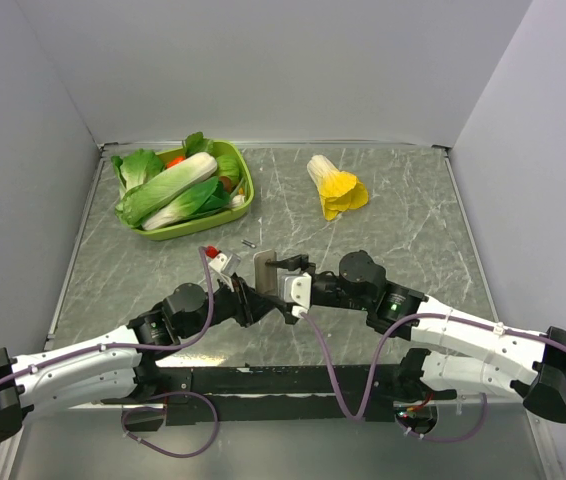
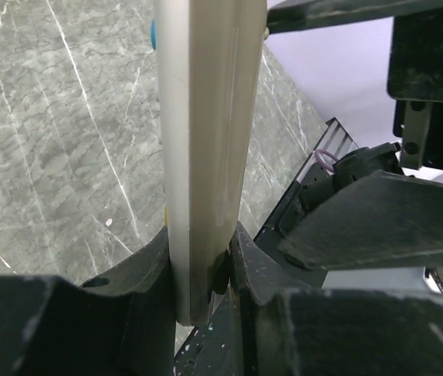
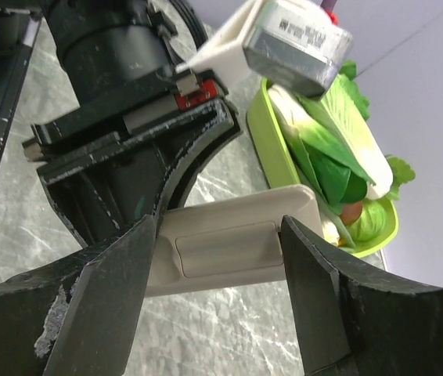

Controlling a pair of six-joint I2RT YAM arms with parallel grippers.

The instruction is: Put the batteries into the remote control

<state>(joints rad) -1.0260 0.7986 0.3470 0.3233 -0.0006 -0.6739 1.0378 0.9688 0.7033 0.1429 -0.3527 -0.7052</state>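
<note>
Left gripper (image 2: 199,260) is holding the remote control (image 2: 206,117) upright over the middle of the surface (image 1: 413,230).
It is clamping tight on the remote control's lower end. The right gripper (image 3: 217,235) is standing open, jaws flanking the beige back panel; I cannot tell whether they touch. One battery (image 1: 248,243) is lying just beyond, toward the far edge.
</note>
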